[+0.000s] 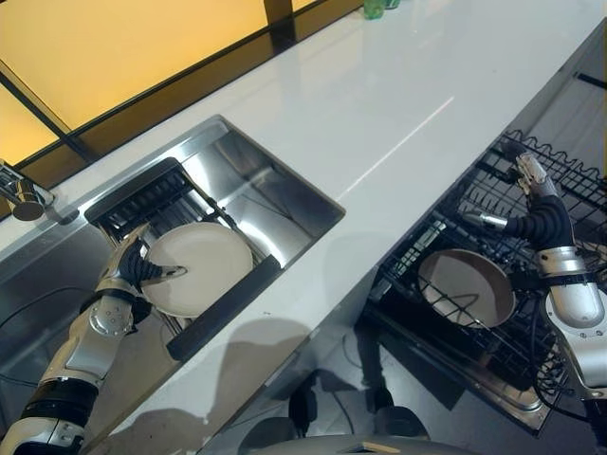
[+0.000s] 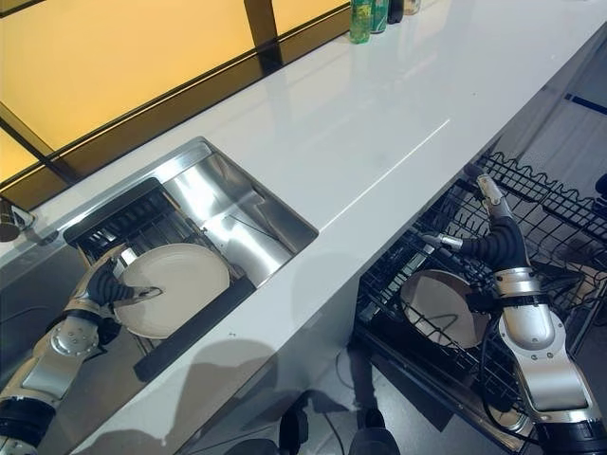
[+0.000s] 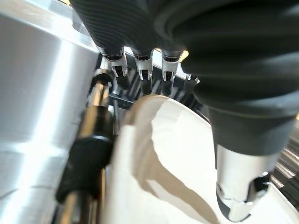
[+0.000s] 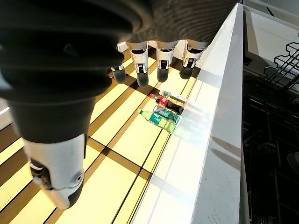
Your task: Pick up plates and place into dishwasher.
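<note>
The left robot hand (image 1: 142, 268) is open around a white plate (image 1: 204, 265) in the sink (image 1: 285, 194), thumb on its face and fingers behind its rim, the plate lying on a black dish rack (image 1: 142, 199). The right robot hand (image 1: 531, 204) hangs with fingers straight, holding nothing, over the dishwasher rack (image 1: 493, 199), where a second plate (image 1: 469, 284) lies. Beyond, bottles (image 2: 372, 17) stand at the white worktop's (image 1: 398, 104) far edge.

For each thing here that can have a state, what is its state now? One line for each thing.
Left hand: open around the white plate, thumb on top.
White plate: in the sink, on the dark rack.
Right hand: open, holding nothing.
Dishwasher rack: pulled out.
Brown-rimmed plate: already in the dishwasher rack.
</note>
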